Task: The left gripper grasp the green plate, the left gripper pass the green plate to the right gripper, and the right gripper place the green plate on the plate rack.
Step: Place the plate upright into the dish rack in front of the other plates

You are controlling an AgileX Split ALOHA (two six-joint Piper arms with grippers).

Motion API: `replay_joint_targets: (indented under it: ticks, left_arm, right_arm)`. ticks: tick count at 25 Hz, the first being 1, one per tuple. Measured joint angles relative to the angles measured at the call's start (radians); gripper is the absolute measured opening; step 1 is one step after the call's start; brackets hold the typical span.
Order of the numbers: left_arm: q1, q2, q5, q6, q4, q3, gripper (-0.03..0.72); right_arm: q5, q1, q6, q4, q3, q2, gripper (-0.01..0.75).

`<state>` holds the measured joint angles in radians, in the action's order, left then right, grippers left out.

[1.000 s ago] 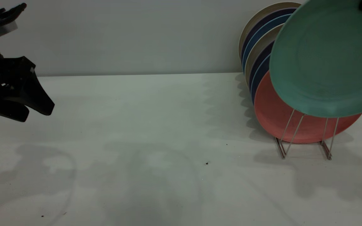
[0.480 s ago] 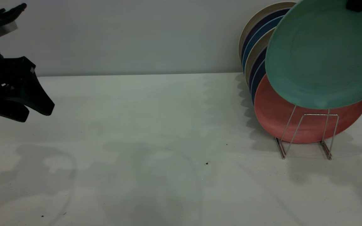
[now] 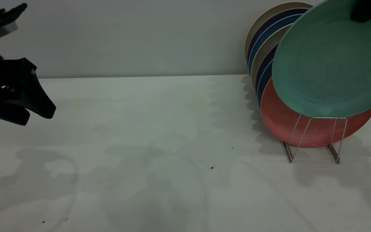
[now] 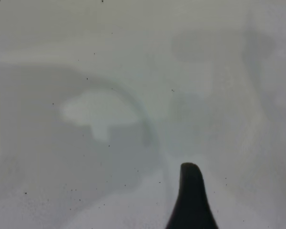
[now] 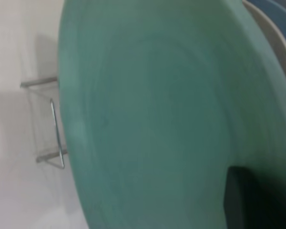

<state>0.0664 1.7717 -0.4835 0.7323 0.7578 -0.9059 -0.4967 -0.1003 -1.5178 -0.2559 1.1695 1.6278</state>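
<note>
The green plate (image 3: 330, 64) hangs tilted in the air at the far right, in front of the racked plates. Its lower edge is just above the front loop of the plate rack (image 3: 316, 137). My right gripper (image 3: 366, 11) is shut on the plate's upper rim and is mostly cut off by the top edge. In the right wrist view the green plate (image 5: 152, 119) fills the picture, with one dark finger (image 5: 240, 200) against it and the rack wire (image 5: 57, 129) beside it. My left gripper (image 3: 39, 118) is open and empty, above the table at the far left.
The rack holds a pink-salmon plate (image 3: 288, 125) at the front, with several blue, dark and beige plates (image 3: 262, 42) behind it near the back wall. The left wrist view shows only bare white table (image 4: 133, 71) and one fingertip (image 4: 190, 186).
The green plate shifted a little to the left, rose, then came down slightly over the rack's front loop. More of the right gripper shows at the top edge. The left arm has not moved.
</note>
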Motion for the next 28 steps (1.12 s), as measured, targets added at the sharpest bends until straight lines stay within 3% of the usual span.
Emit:
replay_joint_targets:
  ticks: [17, 24, 28]
  left_arm:
    - [0.000, 0.000, -0.003, 0.000, 0.000, 0.000, 0.542]
    - [0.000, 0.000, -0.005, 0.000, 0.000, 0.000, 0.541]
    - [0.000, 0.000, -0.010, -0.003, 0.000, 0.000, 0.541]
  right_arm:
    - [0.023, 0.000, 0.000, 0.001, 0.000, 0.086, 0.102]
    - [0.025, 0.000, 0.000, -0.070, 0.000, 0.087, 0.315]
    - [0.006, 0.000, 0.003, -0.112, 0.000, 0.087, 0.381]
